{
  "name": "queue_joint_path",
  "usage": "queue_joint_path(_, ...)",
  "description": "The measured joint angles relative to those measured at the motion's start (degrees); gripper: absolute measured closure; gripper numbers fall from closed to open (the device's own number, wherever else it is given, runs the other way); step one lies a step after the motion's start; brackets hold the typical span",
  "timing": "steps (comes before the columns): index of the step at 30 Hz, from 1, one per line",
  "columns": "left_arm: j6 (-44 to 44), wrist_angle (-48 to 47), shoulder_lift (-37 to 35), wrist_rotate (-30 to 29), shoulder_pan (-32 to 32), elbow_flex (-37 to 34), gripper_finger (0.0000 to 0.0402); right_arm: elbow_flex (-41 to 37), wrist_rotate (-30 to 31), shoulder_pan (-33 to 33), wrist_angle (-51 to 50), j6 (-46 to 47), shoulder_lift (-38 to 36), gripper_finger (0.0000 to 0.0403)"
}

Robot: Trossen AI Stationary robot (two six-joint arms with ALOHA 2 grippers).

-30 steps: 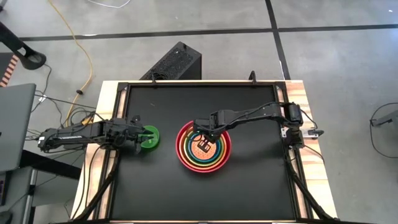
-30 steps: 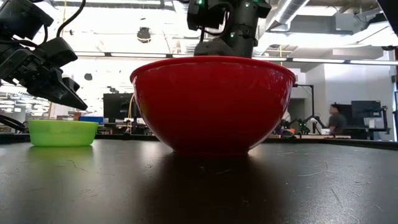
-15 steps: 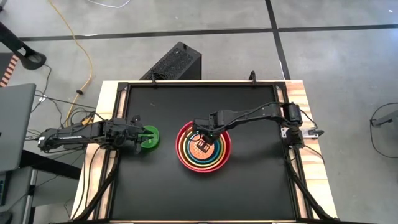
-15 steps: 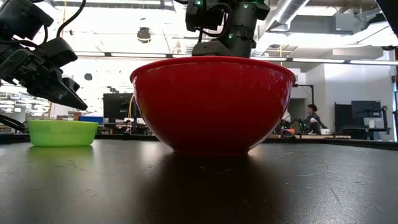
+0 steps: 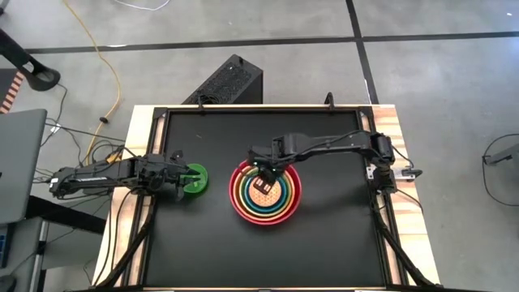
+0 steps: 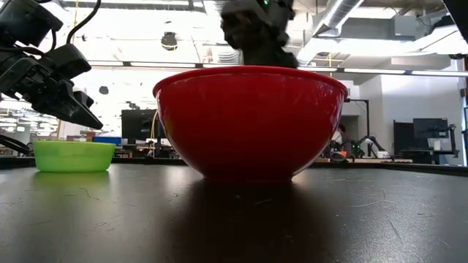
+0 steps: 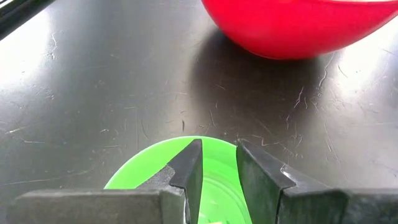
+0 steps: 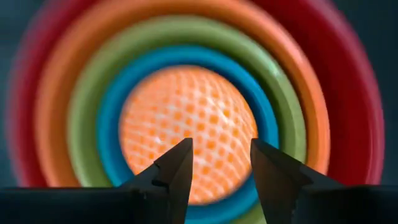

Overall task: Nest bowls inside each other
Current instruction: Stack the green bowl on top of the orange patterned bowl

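Five bowls sit nested at the table's middle: red outermost, then orange, lime green, teal blue and a speckled pale one innermost. My right gripper hangs open above the speckled bowl, its lower end still behind the red rim in the low view, touching nothing. A small bright green bowl stands alone on its base at the left. My left gripper hovers just over it, its fingers a little apart.
The black tabletop has bare room at the near, far and right sides of the nest. A black box stands on the floor beyond the far edge. A person shows far off in the room.
My right gripper has opened inside the nest and started to rise, its lower end still behind the red bowl's rim. The speckled bowl stays seated in the teal one. My left gripper and the small green bowl have kept still.
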Motion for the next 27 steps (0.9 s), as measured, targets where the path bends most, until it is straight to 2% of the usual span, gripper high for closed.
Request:
queue_joint_path(3,0.0,0.0,0.0,-0.01,0.0,0.0,0.0315,1.66,1.34,-0.13,6.35,-3.32,0.0,0.0225)
queue_joint_path(7,0.0,0.0,0.0,-0.02,-0.02,0.0,0.0315,1.66,5.61,-1.05,20.9,-7.04,0.59,0.0225)
queue_joint_path(12,0.0,0.0,0.0,-0.04,-0.01,0.0,0.0315,1.68,5.43,-3.86,38.05,-10.44,4.38,0.0229)
queue_joint_path(16,0.0,0.0,0.0,-0.02,0.0,0.0,0.0315,1.64,4.43,-6.26,47.39,-10.75,8.58,0.0229)
queue_joint_path(19,0.0,0.0,0.0,-0.02,0.0,0.0,0.0315,1.62,3.98,-7.67,52.91,-10.76,11.91,0.0229)
queue_joint_path(22,0.0,0.0,-0.02,-0.04,0.0,0.0,0.0315,1.69,0.65,-8.93,58.42,-9.66,15.4,0.0229)
queue_joint_path(27,0.0,0.0,-0.02,-0.01,-0.01,0.0,0.0315,9.86,-1.52,-10.05,58.68,-8.84,23.72,0.0229)
